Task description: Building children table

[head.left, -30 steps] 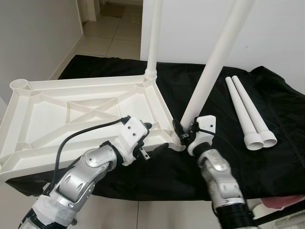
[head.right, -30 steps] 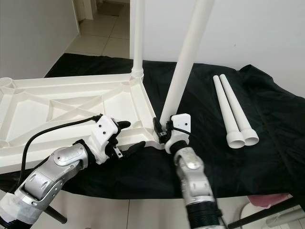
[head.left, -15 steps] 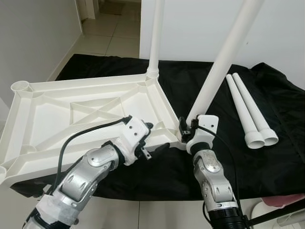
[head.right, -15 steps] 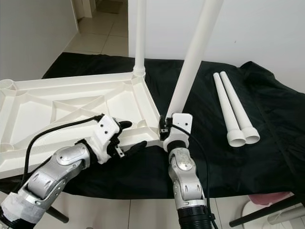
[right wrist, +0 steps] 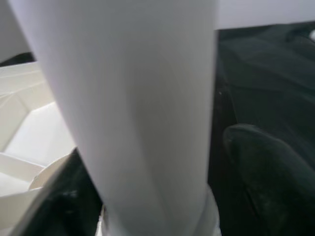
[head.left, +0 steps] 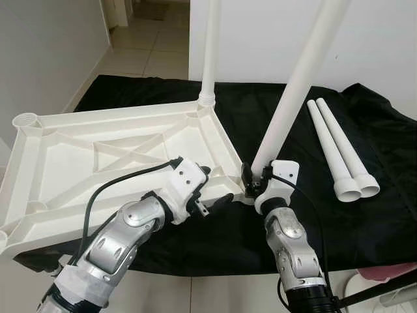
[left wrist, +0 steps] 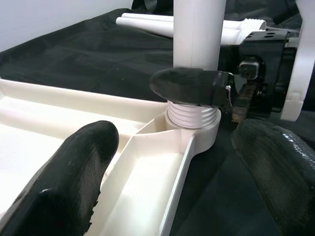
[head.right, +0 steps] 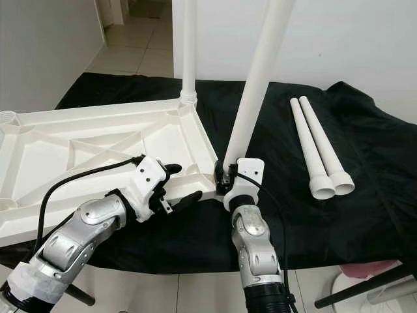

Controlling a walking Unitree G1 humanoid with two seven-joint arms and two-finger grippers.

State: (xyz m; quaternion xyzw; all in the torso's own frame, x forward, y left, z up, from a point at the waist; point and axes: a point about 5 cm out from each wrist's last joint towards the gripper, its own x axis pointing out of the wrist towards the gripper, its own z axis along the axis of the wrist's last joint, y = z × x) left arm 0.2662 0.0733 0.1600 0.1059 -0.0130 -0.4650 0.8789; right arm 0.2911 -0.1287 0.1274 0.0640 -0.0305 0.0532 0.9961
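The white plastic tabletop (head.left: 117, 150) lies upside down on a black-draped table. One white leg (head.left: 210, 52) stands upright in its far right corner. A second leg (head.left: 296, 78) leans from the near right corner socket (left wrist: 192, 115), its threaded end in the socket. My right gripper (head.left: 255, 179) is open around this leg just above the socket, with fingers (right wrist: 266, 167) on both sides of the tube. My left gripper (head.left: 212, 186) is open astride the tabletop's near rim, close to that corner. Its fingertips (left wrist: 78, 167) are wide apart.
Two loose white legs (head.left: 339, 153) lie side by side on the black cloth (head.left: 365, 222) at the right. A white wall rises behind the table. A tiled hallway floor (head.left: 150, 39) runs off at the back left. Something pink (head.left: 391, 270) sits low at the right.
My right forearm has swung in to stand more upright under its gripper. The view has shifted a little. Both grippers stay where they were on the leg and the rim.
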